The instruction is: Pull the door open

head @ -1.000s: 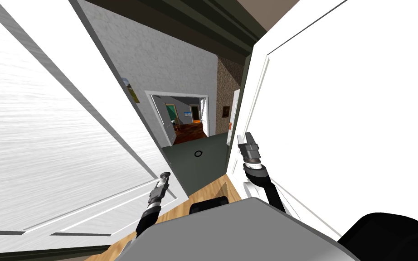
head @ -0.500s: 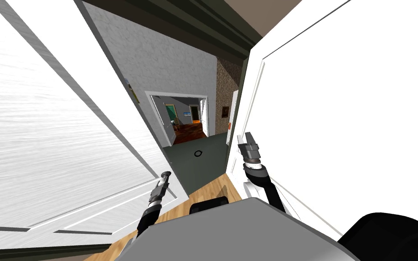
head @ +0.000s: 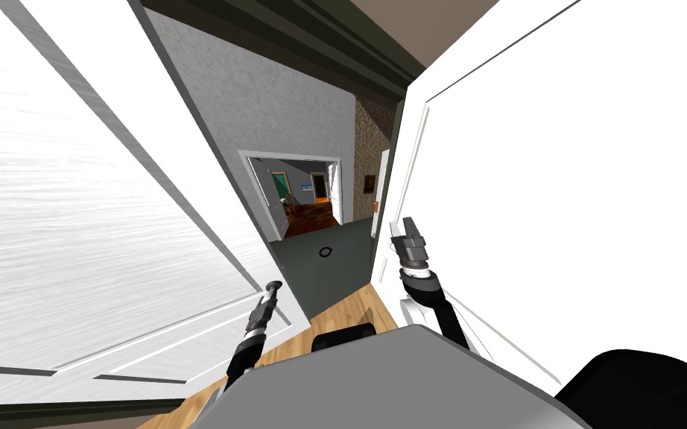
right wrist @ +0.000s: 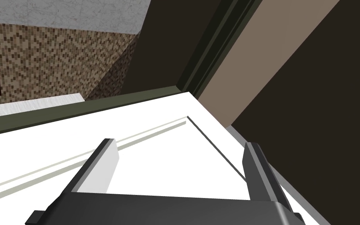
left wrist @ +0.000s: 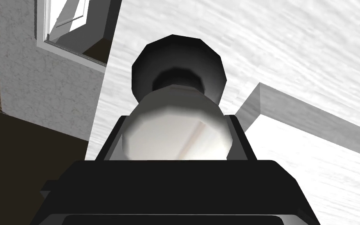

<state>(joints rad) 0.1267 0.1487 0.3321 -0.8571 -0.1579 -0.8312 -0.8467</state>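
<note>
Left arm: my left gripper [head: 268, 296] is low and forward of me, at the free edge of the white panelled door [head: 74, 223]. The left wrist view shows both fingers [left wrist: 114, 134] pressed against the sides of the door's pale grey knob [left wrist: 175, 133]. They are clamped on it, with no gap showing on either side. Behind the knob is a dark round collar [left wrist: 179, 62], set against the door's white, faintly grained face. A raised grey panel moulding [left wrist: 304, 117] runs across that face just beside the knob.

Door: it stands on my left, at an angle to the opening. Its knob edge is well apart from the dark green frame [head: 401, 134] on the far side of the gap. Its face carries long recessed panels.

Right arm: my right gripper [head: 409, 229] is raised on the other side of the gap, close to a second white panelled leaf [head: 558, 186]. In the right wrist view its two fingers [right wrist: 106, 164] stand spread wide, with nothing between them. The panelled white surface lies beyond them, and the dark green frame runs along that surface's edge.

Through the gap: a dark floor [head: 342, 275] with a small black ring [head: 325, 252] lying on it. There is a grey textured wall [head: 275, 104], and a brown mosaic wall [head: 368, 149] bearing a small dark picture frame [head: 371, 183]. A farther white-trimmed doorway [head: 293, 190] opens onto more rooms. Light wooden flooring [head: 334, 316] shows just ahead of me, between the two arms.
</note>
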